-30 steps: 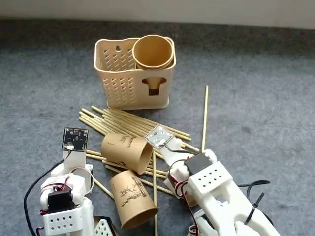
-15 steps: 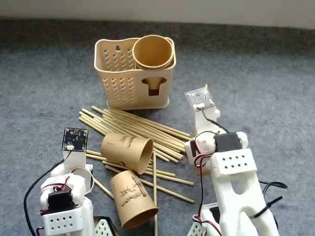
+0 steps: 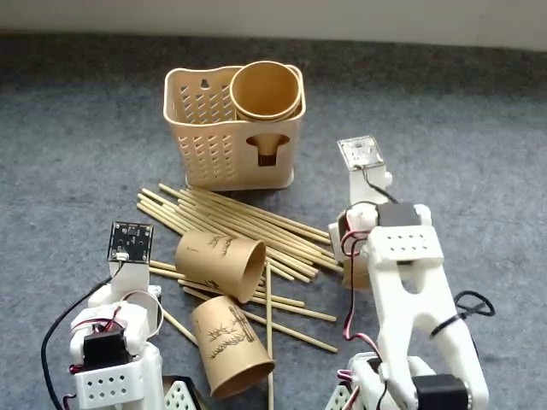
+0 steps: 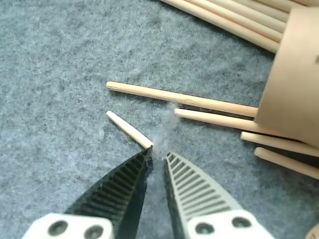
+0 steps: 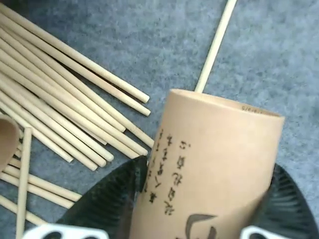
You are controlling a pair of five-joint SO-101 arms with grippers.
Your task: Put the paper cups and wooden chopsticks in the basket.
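Swung right off the pale wooden chopsticks [image 3: 248, 224] with a brown printed paper cup [image 5: 219, 134] pinched in the right gripper [image 5: 209, 169], perhaps lifted. Bound next for the cloth right of the chopsticks. Nothing in the left gripper [image 4: 158, 153], nearly pressed together.

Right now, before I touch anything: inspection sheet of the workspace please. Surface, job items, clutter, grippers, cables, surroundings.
Surface: grey cloth, fuzzy.
Job's things: basket upright, nested cup in one end; one loose cup and a second loose cup lie on their sides over the chopsticks strewn in front of the basket.
Clutter: nothing seen.
Grippers: right gripper, jaws clamped on a held cup; left gripper, jaws together, empty, low over the cloth by a chopstick tip.
Cables: wires at the left arm; black cable by the right arm; neither lies on the job's things.
Surroundings: pale strip past the cloth's far edge.
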